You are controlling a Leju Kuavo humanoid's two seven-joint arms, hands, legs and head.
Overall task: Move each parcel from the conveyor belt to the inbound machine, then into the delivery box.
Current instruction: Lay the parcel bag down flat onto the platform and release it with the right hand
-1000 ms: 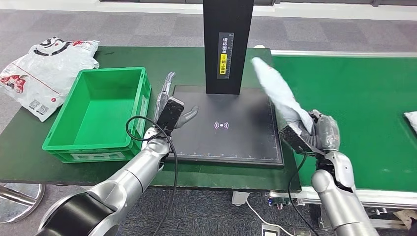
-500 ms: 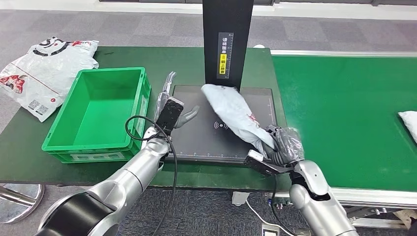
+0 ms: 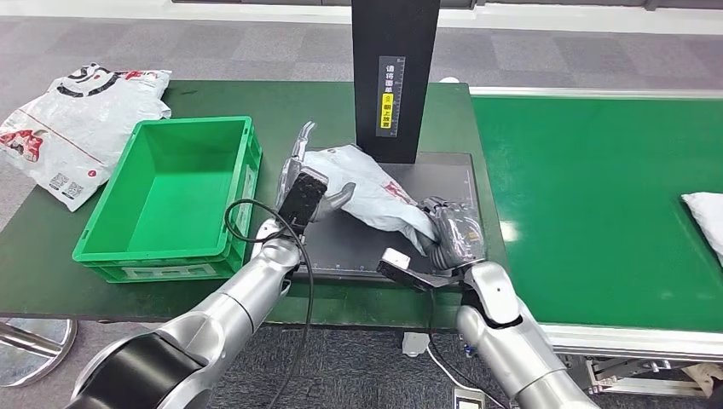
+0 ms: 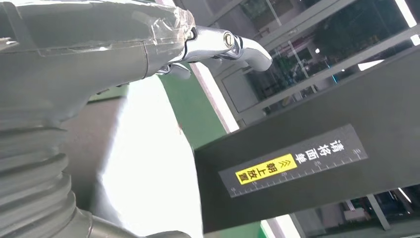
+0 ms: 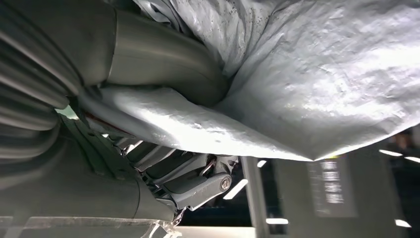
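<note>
Your right hand (image 3: 449, 237) grips the parcel (image 3: 368, 189) by one end, draping it over the machine (image 3: 443, 183) for scanning; your left hand (image 3: 300, 175), fingers spread, waits beside it to receive.

Place: a parcel-sorting station, of the logistics or warehouse test kind.
Belt: a wide green conveyor belt (image 3: 597, 196) with a metal edge rail runs along the right side.
Scanner: a black scanning pad (image 3: 443, 183) under a black upright column (image 3: 396, 51), which bears a yellow-and-white Chinese label.
Bin: a green plastic crate (image 3: 166, 200) on a dark green table (image 3: 51, 264).
Goods: plastic mailer bags (image 3: 81, 119) lie on the table's far left.
Floor: grey carpet tiles (image 3: 546, 51).
</note>
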